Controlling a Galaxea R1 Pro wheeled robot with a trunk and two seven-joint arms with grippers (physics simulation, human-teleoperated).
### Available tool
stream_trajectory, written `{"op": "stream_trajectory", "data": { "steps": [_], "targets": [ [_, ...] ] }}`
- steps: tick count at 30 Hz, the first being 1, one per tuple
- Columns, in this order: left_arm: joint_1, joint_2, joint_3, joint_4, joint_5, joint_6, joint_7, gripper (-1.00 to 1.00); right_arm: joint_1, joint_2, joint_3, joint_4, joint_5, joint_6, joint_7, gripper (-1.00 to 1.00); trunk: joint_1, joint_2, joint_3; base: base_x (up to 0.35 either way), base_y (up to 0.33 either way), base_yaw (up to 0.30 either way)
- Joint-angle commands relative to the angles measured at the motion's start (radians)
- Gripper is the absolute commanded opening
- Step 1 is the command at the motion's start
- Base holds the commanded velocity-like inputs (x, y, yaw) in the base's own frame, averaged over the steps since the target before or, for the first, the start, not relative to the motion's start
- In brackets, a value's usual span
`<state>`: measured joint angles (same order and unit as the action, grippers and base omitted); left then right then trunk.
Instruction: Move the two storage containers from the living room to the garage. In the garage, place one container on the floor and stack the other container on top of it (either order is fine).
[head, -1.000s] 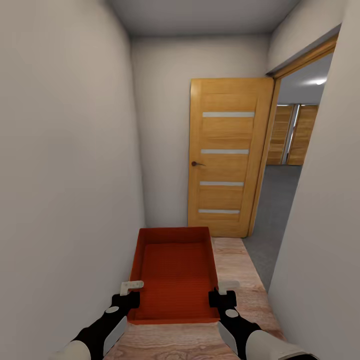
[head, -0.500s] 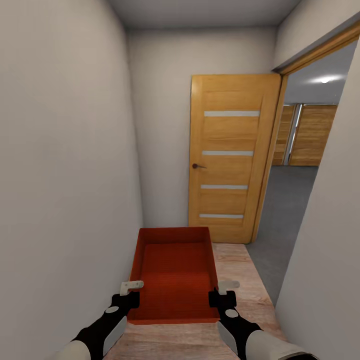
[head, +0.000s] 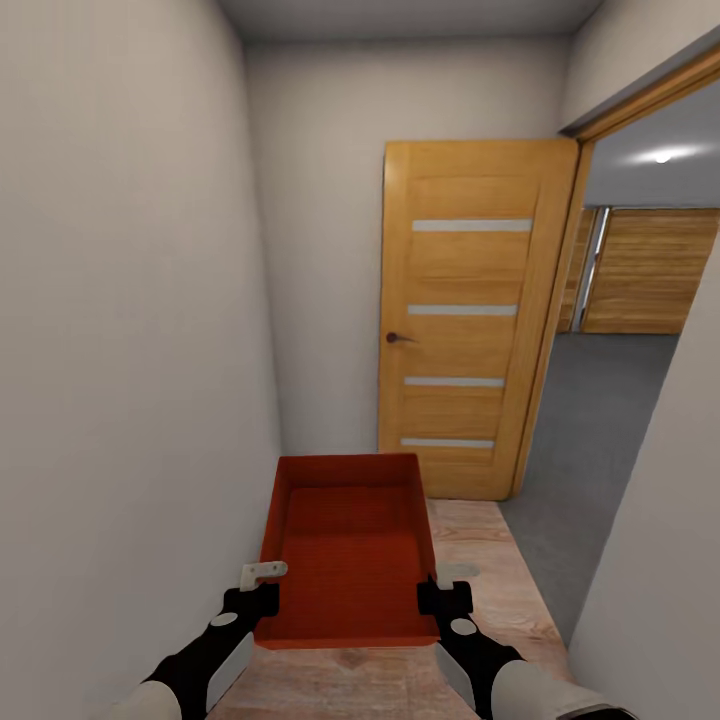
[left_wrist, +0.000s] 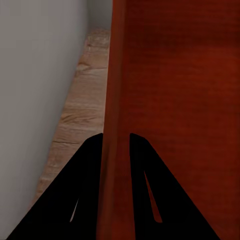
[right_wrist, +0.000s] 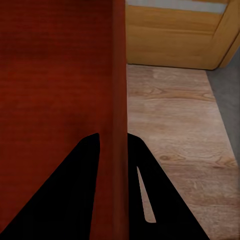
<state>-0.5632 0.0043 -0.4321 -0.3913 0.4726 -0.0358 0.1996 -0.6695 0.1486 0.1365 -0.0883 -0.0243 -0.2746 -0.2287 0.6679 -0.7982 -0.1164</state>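
Right now the orange-red storage container (head: 348, 560) hangs level between both arms above the light wood plank floor (head: 480, 560) of a narrow hallway. The left gripper (head: 258, 590) pinches its left wall, the right gripper (head: 446, 590) its right wall. Ahead, an open wooden door (head: 465, 315) shows grey concrete floor (head: 590, 440) beyond.

both grippers, left gripper (head: 262, 590) and right gripper (head: 444, 590), are gripping the storage container (head: 347, 560) by its side walls, facing an open wooden door (head: 465, 315) slightly right of centre.
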Motion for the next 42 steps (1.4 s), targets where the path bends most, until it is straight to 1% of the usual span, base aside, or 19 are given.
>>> {"op": "stream_trajectory", "data": {
  "steps": [1, 9, 13, 23, 42],
  "targets": [
    [-0.001, 0.000, 0.010, 0.000, 0.000, -0.004, 0.044, -1.00, -0.001, 0.006, -0.025, -0.001, 0.010, 0.003, -0.003, -1.00, 0.001, -0.001, -0.002, 0.323, 0.000, 0.000],
    [-0.001, -0.001, 0.010, 0.000, 0.000, -0.004, 0.044, -1.00, -0.001, 0.006, -0.025, 0.000, 0.010, 0.002, -0.003, -1.00, 0.001, -0.001, -0.002, 0.323, 0.000, -0.001],
    [-0.001, -0.001, 0.010, 0.000, 0.000, -0.005, 0.044, -1.00, -0.001, 0.009, -0.025, 0.001, 0.010, 0.002, -0.003, -1.00, 0.001, -0.001, -0.002, 0.323, 0.000, -0.111],
    [-0.001, -0.001, 0.010, -0.003, 0.000, -0.006, 0.044, -1.00, -0.001, 0.009, -0.025, 0.001, 0.010, 0.002, -0.003, -1.00, 0.001, -0.001, -0.002, 0.323, 0.057, -0.266],
    [-0.001, -0.001, 0.010, -0.003, 0.000, -0.006, 0.044, -1.00, -0.001, 0.009, -0.024, 0.001, 0.010, 0.002, -0.003, -1.00, 0.001, -0.001, -0.002, 0.323, 0.151, -0.284]
  ]
}}
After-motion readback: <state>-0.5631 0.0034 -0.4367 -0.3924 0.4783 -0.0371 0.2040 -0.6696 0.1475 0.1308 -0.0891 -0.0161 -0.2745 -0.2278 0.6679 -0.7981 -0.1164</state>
